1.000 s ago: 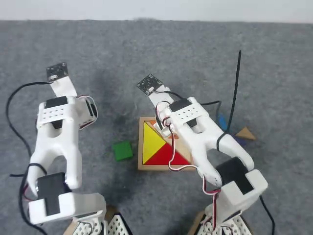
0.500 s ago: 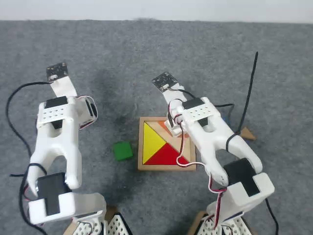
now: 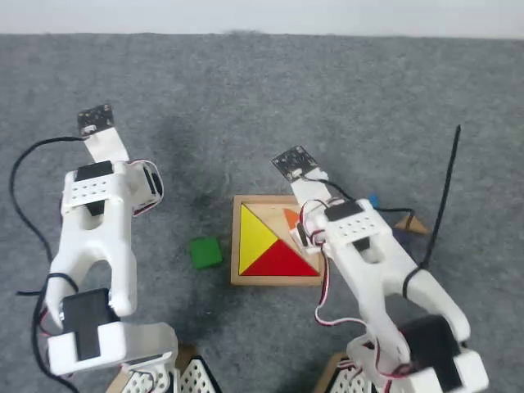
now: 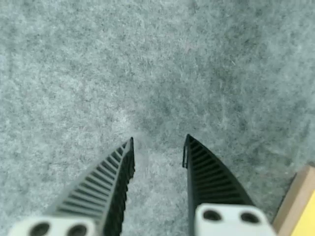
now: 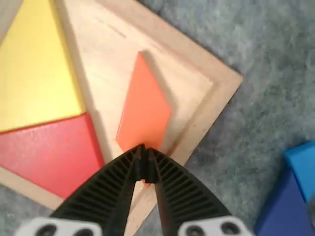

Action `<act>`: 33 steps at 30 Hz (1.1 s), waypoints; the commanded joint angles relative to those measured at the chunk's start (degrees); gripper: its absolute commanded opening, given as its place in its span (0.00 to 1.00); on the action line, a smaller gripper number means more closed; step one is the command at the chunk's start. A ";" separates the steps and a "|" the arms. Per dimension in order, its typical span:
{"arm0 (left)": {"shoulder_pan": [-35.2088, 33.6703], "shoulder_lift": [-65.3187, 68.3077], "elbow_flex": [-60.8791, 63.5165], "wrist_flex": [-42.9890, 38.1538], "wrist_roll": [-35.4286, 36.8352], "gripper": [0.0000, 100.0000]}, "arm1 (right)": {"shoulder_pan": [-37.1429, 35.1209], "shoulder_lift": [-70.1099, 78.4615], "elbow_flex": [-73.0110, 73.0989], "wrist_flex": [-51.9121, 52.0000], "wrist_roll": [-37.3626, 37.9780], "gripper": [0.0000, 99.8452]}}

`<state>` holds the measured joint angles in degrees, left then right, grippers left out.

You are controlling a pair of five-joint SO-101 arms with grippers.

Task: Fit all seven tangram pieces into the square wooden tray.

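Observation:
The square wooden tray (image 3: 277,280) lies between the two arms. A yellow triangle (image 3: 256,232) and a red triangle (image 3: 279,260) lie flat in it. An orange parallelogram (image 5: 145,110) sits in the tray's far right part, one edge close to the inner rim (image 5: 206,105). My right gripper (image 5: 143,150) is shut, its tips touching the orange piece's near corner, with nothing gripped between them. My left gripper (image 4: 158,142) stands open over bare carpet left of the tray, whose corner (image 4: 300,196) shows beside it. A green square (image 3: 205,251) lies on the carpet left of the tray.
Right of the tray, partly behind the right arm, lie a blue piece (image 3: 373,201), a tan triangle (image 3: 414,223) and a dark purple piece (image 3: 401,236). The blue piece (image 5: 302,164) is near the tray's corner. Grey carpet covers the table.
The right arm has swung to the right and back toward its base, pushing the orange piece rightward in the tray. The left arm has not moved.

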<state>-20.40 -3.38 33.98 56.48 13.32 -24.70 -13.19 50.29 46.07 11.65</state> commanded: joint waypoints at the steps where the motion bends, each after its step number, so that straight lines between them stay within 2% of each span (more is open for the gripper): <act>1: 0.44 -0.35 -1.54 -1.14 0.44 0.15 | 0.40 -3.21 0.09 -0.04 -0.79 0.02; 8: 0.44 -0.35 -1.54 -1.14 0.44 0.15 | 0.40 -8.40 -6.59 0.22 -4.48 0.02; 17: 0.44 -0.35 -1.10 -1.23 0.44 0.15 | -0.57 9.27 -15.74 0.75 -4.22 0.02; 27: 0.44 -0.35 -1.10 -1.23 0.44 0.15 | 1.80 10.95 -8.09 -2.59 -1.41 0.02; 33: 0.44 -0.35 -0.92 -2.02 0.44 0.15 | 2.59 2.86 -1.41 -2.86 -1.32 0.02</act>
<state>-20.40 -3.38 33.98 56.48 13.32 -22.77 -6.24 44.66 43.69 9.01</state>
